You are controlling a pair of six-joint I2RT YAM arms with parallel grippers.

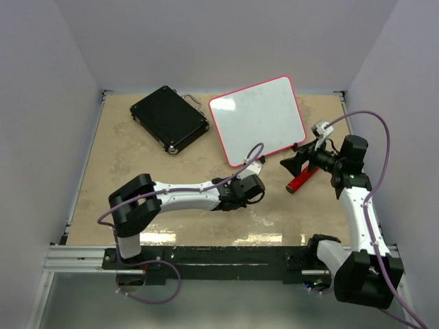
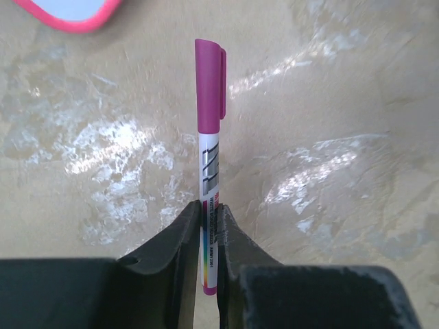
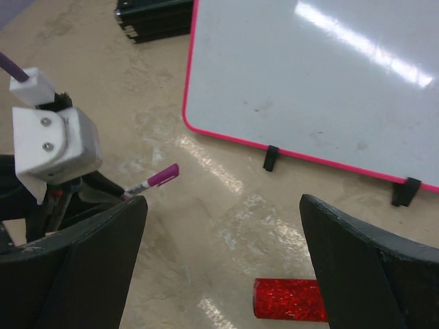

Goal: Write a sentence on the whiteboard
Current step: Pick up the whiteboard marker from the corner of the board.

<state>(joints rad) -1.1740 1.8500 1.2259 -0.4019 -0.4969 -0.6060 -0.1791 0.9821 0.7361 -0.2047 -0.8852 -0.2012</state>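
The whiteboard (image 1: pixel 257 120) lies at the back middle of the table, propped on small black feet. Its white face (image 3: pixel 322 82) is blank and no sentence shows on it. My left gripper (image 1: pixel 250 186) is just in front of the board's near corner (image 2: pixel 72 14). It is shut (image 2: pixel 209 209) on a whiteboard marker (image 2: pixel 209 103) whose purple cap is on and points away from the jaws. The marker also shows in the right wrist view (image 3: pixel 154 179). My right gripper (image 1: pixel 293 166) is wide open (image 3: pixel 223 226) and empty, right of the board's near edge.
A black hard case (image 1: pixel 169 118) lies left of the board, touching or nearly touching it. A red glittery cylinder (image 1: pixel 302 179) lies on the table under my right gripper, also seen in the right wrist view (image 3: pixel 288 299). White walls enclose the table.
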